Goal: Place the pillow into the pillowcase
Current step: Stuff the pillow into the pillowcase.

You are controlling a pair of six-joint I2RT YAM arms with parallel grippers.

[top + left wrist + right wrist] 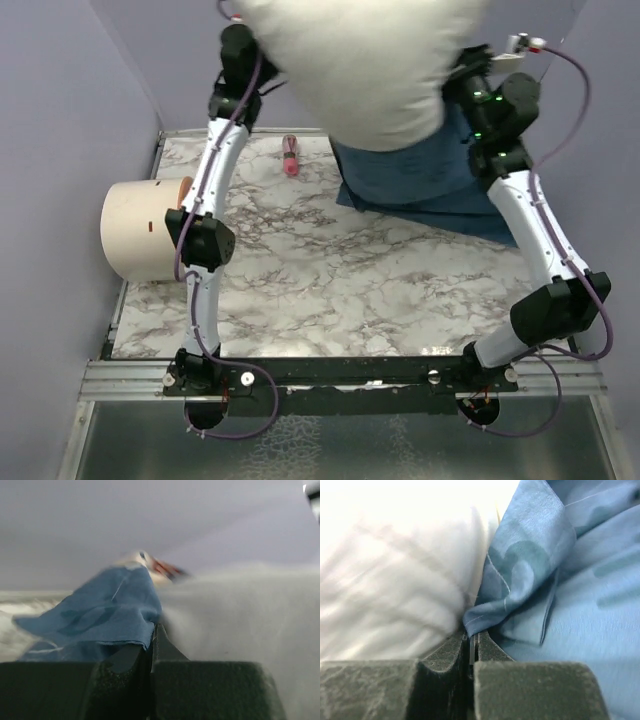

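Two things fill the upper middle of the top view. The pillow [370, 70] is plump, plain white and smooth. Under it the pillowcase [430, 190] is a floppy blue cloth with faint paler print.

The pillow is raised off the marble table [320, 290], close to the camera. Its upper part is cut off by the top edge of the frame, so its full length cannot be judged. The part in view tapers to a rounded end that points toward the lower right, over the blue cloth. The pillowcase spreads from mid-frame toward the right, with its long side slanting down to the right and its upper part hidden behind the pillow. How far the pillow sits inside it cannot be told.

In the left wrist view, the left gripper [151, 645] is closed, with the blue hem pinched at its tips. The blurred white pillow lies to the right of the cloth. In the right wrist view, the right gripper [472, 641] is clamped on a folded blue edge. There the pillow presses in at the left and the cloth lies at the right.

At the left edge of the table a cream cylinder [140, 230] lies on its side, touching the left arm [215, 170]. A small red stick-shaped item [290, 155] lies just left of the cloth. The right arm [530, 215] rises along the right side and covers the cloth's right corner.
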